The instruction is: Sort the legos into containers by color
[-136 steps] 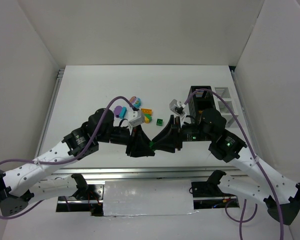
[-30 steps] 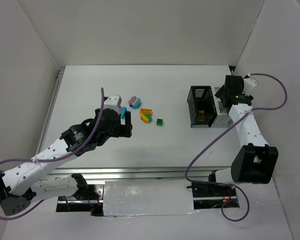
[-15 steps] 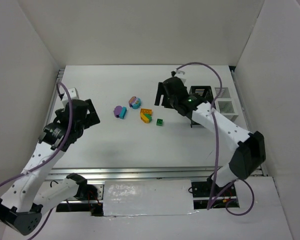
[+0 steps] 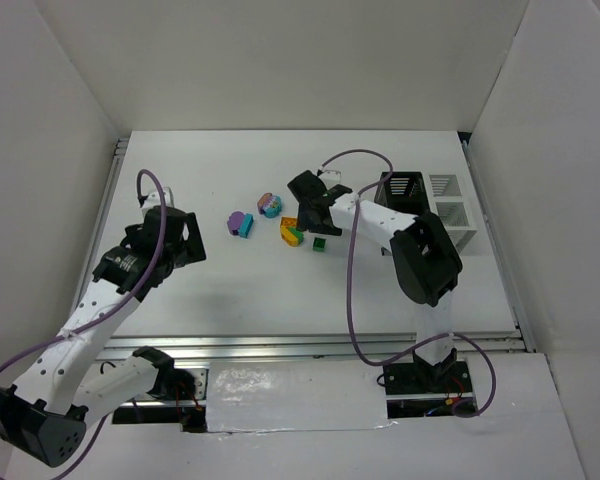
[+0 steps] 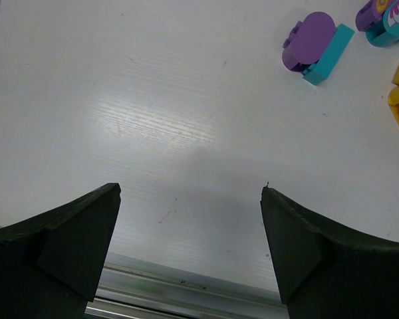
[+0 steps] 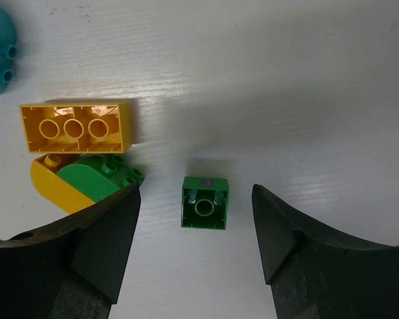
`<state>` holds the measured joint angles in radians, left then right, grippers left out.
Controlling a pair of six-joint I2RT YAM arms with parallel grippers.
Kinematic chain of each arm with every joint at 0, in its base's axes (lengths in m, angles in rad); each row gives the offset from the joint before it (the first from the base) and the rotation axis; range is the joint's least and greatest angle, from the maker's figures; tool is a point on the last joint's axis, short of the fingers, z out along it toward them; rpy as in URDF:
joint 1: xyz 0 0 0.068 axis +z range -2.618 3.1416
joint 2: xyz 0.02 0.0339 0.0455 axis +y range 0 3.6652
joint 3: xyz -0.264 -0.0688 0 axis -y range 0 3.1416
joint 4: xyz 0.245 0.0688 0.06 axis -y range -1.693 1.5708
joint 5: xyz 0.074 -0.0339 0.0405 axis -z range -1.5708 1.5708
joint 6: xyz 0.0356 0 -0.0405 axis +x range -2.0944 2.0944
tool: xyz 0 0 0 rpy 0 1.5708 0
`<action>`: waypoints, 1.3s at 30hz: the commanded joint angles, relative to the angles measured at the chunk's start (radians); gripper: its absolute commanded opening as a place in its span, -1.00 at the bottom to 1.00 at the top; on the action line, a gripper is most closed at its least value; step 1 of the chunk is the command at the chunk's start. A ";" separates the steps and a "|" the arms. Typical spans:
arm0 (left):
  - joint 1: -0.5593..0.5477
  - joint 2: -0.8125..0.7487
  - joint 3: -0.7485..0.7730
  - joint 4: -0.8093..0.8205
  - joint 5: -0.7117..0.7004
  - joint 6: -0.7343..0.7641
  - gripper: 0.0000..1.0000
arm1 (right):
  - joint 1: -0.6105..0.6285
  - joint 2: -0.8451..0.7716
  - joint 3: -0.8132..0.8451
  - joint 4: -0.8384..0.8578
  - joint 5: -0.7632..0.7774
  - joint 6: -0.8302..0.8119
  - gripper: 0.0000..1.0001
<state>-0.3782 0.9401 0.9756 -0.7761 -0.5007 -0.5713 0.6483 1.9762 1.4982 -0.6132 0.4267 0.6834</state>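
Note:
The legos lie mid-table: a purple and teal pair (image 4: 241, 223), a pink, teal and purple cluster (image 4: 270, 205), an orange brick with a yellow and green piece (image 4: 292, 232), and a small green brick (image 4: 320, 243). My right gripper (image 4: 316, 228) hangs over that green brick (image 6: 205, 203), which lies on the table between the open jaws with a gap on each side. The orange brick (image 6: 76, 126) and the yellow and green piece (image 6: 86, 179) lie just left of the left finger. My left gripper (image 4: 180, 243) is open and empty at the left, away from the purple and teal pair (image 5: 316, 43). The containers stand at the right.
A taller black bin (image 4: 400, 195) and two low white bins (image 4: 445, 185) (image 4: 457, 214) cluster at the table's right edge. A metal rail (image 4: 280, 345) runs along the near edge. White walls close in the table on three sides.
My right arm swung from the bins leftward to the legos and came down over the small green brick. My left arm pulled back to the left, leaving the purple and teal pair on the table.

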 commanded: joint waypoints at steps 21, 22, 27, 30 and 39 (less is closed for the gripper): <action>0.005 -0.027 0.002 0.052 0.047 0.047 0.99 | 0.002 -0.028 -0.168 0.122 -0.045 0.033 -0.81; 0.004 -0.027 0.000 0.052 0.050 0.048 0.99 | 0.004 -0.052 -0.182 0.118 -0.023 0.036 -0.99; 0.005 -0.029 0.000 0.057 0.054 0.053 0.99 | -0.028 -0.407 -0.263 0.171 -0.048 -0.042 -0.99; 0.004 -0.037 -0.003 0.060 0.059 0.056 0.99 | -0.135 -0.609 -0.271 0.135 -0.085 -0.134 -0.97; 0.005 -0.044 -0.003 0.061 0.064 0.054 0.99 | -0.720 -0.698 -0.292 -0.007 -0.038 -0.156 -1.00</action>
<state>-0.3779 0.9123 0.9752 -0.7456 -0.4427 -0.5446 0.0231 1.2137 1.2507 -0.5148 0.3836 0.5480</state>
